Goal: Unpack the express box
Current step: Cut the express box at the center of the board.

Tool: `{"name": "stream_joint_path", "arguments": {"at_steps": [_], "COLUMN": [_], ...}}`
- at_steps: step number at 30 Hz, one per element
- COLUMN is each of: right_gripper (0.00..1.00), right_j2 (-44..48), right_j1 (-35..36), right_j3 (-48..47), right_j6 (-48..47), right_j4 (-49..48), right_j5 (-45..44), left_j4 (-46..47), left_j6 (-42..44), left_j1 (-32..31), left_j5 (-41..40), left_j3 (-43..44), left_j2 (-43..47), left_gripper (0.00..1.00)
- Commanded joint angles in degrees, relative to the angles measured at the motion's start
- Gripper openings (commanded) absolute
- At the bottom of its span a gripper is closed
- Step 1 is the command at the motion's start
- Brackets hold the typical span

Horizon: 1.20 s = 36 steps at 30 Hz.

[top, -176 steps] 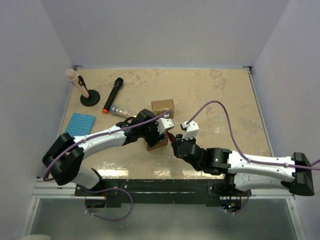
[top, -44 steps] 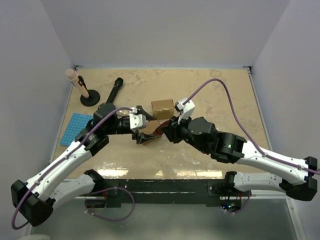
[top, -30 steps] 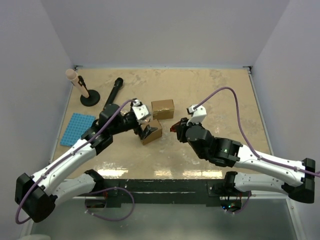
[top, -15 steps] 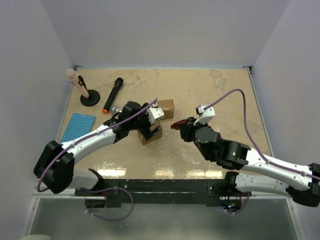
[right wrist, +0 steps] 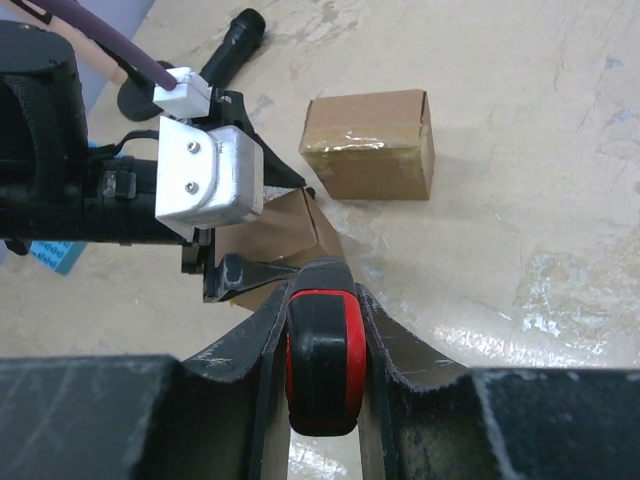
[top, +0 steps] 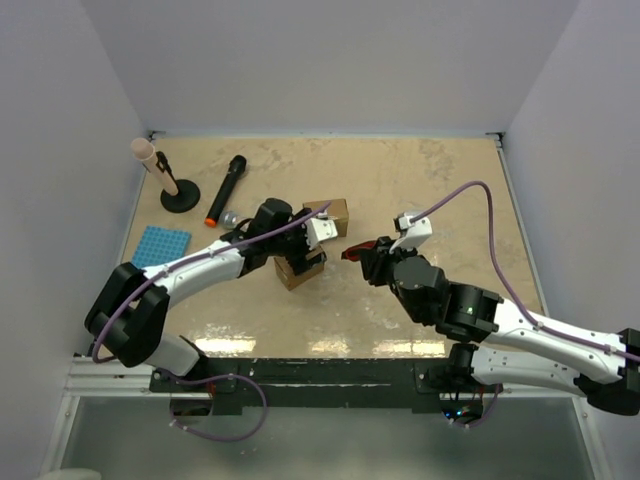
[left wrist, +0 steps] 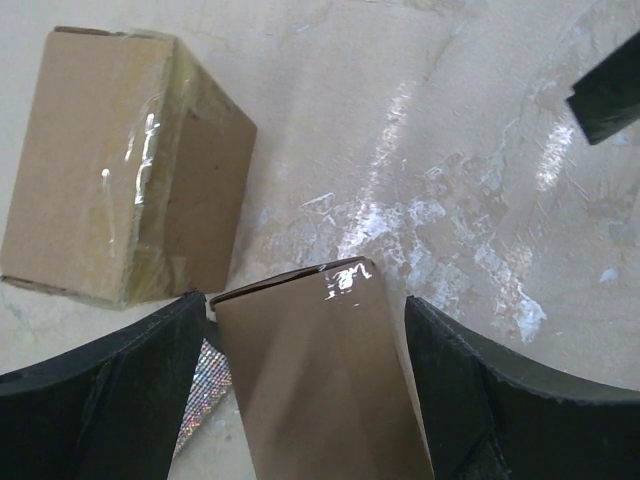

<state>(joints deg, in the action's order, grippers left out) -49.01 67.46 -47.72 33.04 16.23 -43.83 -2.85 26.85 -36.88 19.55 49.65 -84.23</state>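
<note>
A small brown express box [top: 300, 270] lies mid-table, and in the left wrist view [left wrist: 310, 390] it fills the gap between my fingers. My left gripper [top: 306, 254] [left wrist: 305, 303] is open and straddles the box, one jaw close to each side. Something glittery [left wrist: 198, 400] shows at the box's left edge. A second, taped box [top: 327, 213] [left wrist: 110, 170] [right wrist: 370, 145] sits just behind. My right gripper [top: 356, 252] [right wrist: 323, 300] hovers right of the small box, shut on a red-and-black tool [right wrist: 322, 370].
A black microphone [top: 226, 188] and a stand with a beige head [top: 165, 180] lie at the back left. A blue rack [top: 158, 246] sits at the left edge, and a small silvery object [top: 230, 217] lies by the left arm. Walls enclose three sides.
My left gripper has swung right and settled over the small box, its jaws now on either side of it. The right arm drew back to the right, still holding the tool.
</note>
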Motion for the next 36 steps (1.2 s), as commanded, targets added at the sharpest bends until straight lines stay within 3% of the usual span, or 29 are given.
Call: {"name": "stream_joint_path", "arguments": {"at_steps": [1, 7, 13, 16, 29, 36], "right_gripper": [0.0, 0.0, 0.0, 0.0, 0.0, 0.0], "right_j2": [0.76, 0.41, 0.59, 1.02, 3.49, -1.6], "right_j1": [-0.05, -0.05, -0.05, 0.04, -0.05, 0.04], "right_j3": [1.14, 2.72, 5.36, 7.82, 14.41, 14.5], "right_j6": [1.15, 0.63, -0.6, -0.69, 2.12, 0.63], "right_j4": [-3.31, -4.62, -8.57, -12.6, -25.36, -29.32], "right_j5": [0.85, 1.65, 4.1, 4.99, -2.92, -0.82], "left_j4": [-1.27, -3.56, -3.57, -2.95, -2.16, -2.24], "left_j6": [5.3, 7.42, 7.25, 6.99, 5.49, 4.18], "left_j1": [-0.29, -0.29, -0.21, -0.21, -0.29, -0.29], "left_j5": [6.29, 8.74, 11.13, 10.77, 8.84, 8.84], "left_j3": [2.38, 1.51, -1.39, -2.36, -2.8, -2.19], "left_j2": [-1.02, -1.21, 0.81, 1.7, 2.57, 1.7], "left_gripper": [0.82, 0.75, 0.56, 0.52, 0.49, 0.48]}}
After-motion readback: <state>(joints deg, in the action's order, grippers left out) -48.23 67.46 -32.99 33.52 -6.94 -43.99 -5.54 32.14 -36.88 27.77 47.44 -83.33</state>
